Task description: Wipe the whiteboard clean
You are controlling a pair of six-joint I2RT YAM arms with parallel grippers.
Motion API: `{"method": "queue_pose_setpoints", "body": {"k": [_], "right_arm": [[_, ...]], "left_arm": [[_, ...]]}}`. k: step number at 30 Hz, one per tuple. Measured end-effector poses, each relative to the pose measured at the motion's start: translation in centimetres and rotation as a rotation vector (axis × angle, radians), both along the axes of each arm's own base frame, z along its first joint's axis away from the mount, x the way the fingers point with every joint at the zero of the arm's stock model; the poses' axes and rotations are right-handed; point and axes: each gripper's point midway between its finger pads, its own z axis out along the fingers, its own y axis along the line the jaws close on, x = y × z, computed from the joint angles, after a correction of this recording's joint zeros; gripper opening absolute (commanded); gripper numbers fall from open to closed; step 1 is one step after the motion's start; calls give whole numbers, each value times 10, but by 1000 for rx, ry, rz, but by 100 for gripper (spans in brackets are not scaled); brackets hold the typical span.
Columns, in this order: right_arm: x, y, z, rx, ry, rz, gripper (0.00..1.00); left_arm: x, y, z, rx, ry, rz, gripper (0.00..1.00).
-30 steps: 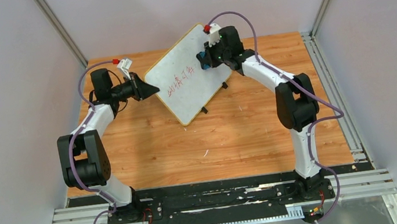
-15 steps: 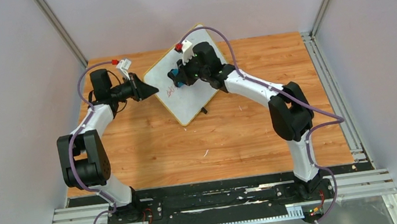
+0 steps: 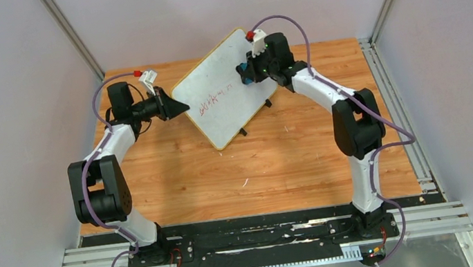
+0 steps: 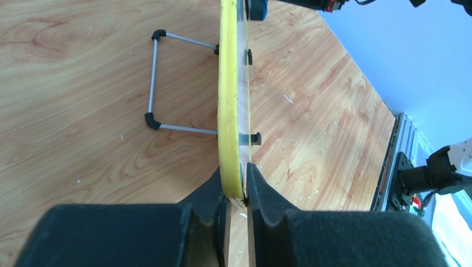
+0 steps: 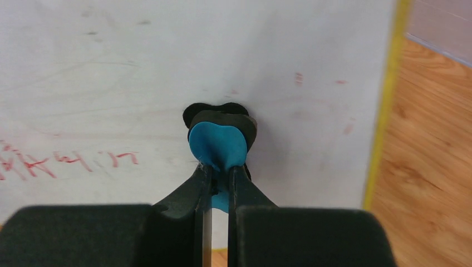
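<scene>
The whiteboard (image 3: pixel 225 96) stands tilted on the wooden table, white with a yellow frame, and it fills the right wrist view (image 5: pixel 167 67). Red handwriting (image 3: pixel 210 99) remains on its left part, also in the right wrist view (image 5: pixel 67 161). My left gripper (image 3: pixel 182 107) is shut on the board's left edge, seen edge-on in the left wrist view (image 4: pixel 232 111), where the left gripper (image 4: pixel 236 192) pinches the frame. My right gripper (image 3: pixel 244 74) is shut on a blue eraser (image 5: pixel 218 146), pressed against the board's upper right area, right of the writing.
The board's wire stand (image 4: pixel 161 83) and small black feet (image 3: pixel 243 132) rest on the wooden table (image 3: pixel 280 162). Grey walls enclose the table on the left, back and right. A metal rail (image 3: pixel 396 97) runs along the table's right edge.
My right gripper swept the eraser left across the board, then back to the upper right. The red writing is fainter and shorter on its right side. The left arm has not moved.
</scene>
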Motion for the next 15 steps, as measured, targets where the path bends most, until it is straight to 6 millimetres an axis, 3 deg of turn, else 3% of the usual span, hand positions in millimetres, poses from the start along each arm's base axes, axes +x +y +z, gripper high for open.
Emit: {"method": "queue_pose_setpoints", "body": {"k": [4,9,15], "right_arm": [[14,-28,-5,-16,10,-61,0],[1,-15,-21,-28,25,-38,1],[-11,1,-25,-45,-7,-39,1]], "left_arm": [[0,0,0,1,-2,-2,0],[0,0,0,0,-1,-1,0],[0,0,0,-3,6,2,0]]}}
